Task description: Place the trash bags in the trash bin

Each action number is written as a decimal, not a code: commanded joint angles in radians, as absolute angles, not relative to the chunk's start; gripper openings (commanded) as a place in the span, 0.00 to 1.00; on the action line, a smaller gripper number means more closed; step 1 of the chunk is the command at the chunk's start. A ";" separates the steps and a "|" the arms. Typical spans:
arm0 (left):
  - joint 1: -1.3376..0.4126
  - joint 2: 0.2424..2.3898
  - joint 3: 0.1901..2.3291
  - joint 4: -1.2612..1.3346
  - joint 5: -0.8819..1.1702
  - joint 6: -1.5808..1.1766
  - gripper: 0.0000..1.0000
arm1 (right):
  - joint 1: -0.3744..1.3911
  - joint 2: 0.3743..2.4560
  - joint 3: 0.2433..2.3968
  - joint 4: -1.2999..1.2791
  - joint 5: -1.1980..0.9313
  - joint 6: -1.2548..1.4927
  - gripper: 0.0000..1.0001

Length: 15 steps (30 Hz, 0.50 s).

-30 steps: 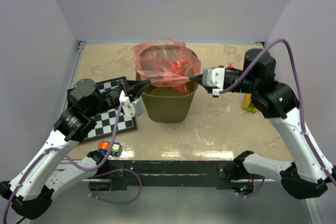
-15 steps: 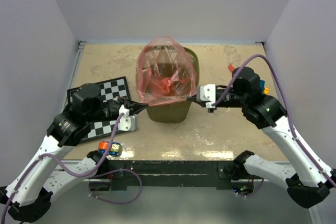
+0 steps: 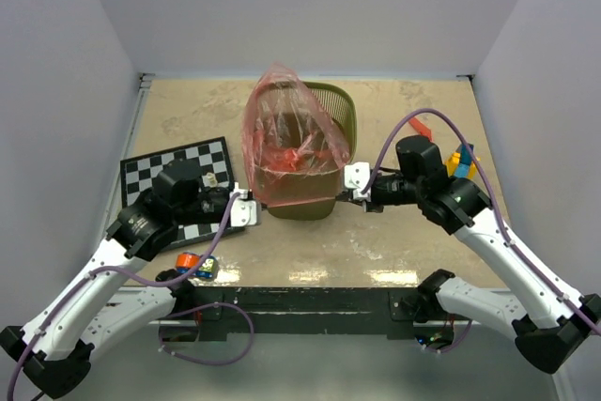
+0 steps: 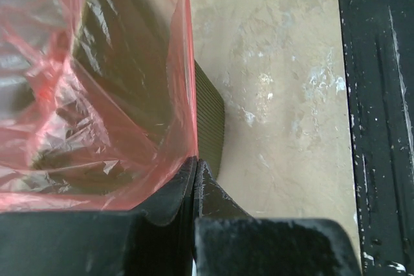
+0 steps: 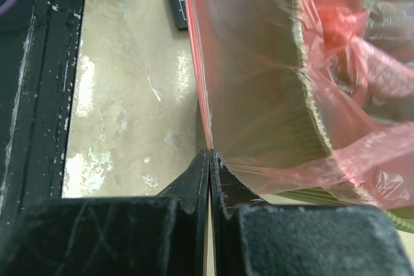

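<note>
Red-pink trash bag (image 3: 293,143) is draped over the trash bin (image 3: 340,110), with its hem stretched sideways across the near wall. Left pincer (image 4: 195,163) and right pincer (image 5: 209,155) are each clamped on a hem corner, either side of the bin, about equally close.

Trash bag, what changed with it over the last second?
The left gripper and right gripper, both shut on the trash bag, pulled its edges down and nearer. That stretched it from a bunch above the trash bin over the bin's near side. Nothing was released. Bin and chessboard stayed put.
</note>
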State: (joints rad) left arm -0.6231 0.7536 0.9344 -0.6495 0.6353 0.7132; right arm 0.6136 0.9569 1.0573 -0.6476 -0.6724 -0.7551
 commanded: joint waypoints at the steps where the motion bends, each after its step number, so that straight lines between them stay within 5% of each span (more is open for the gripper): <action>1: -0.620 0.712 0.905 -0.580 0.508 0.505 0.05 | 0.606 0.919 1.071 -0.640 -0.600 -0.637 0.00; 3: -0.620 0.709 0.923 -0.613 0.477 0.474 0.22 | 0.606 0.907 1.098 -0.641 -0.578 -0.565 0.04; 6: -0.618 0.695 0.977 -0.719 0.425 0.480 0.41 | 0.606 0.894 1.182 -0.699 -0.532 -0.506 0.30; 8: -0.617 0.690 1.043 -0.809 0.381 0.466 0.49 | 0.606 0.896 1.259 -0.768 -0.499 -0.499 0.39; 15: -0.582 0.762 1.319 -0.832 0.171 0.220 0.58 | 0.603 0.952 1.485 -0.760 -0.393 -0.347 0.68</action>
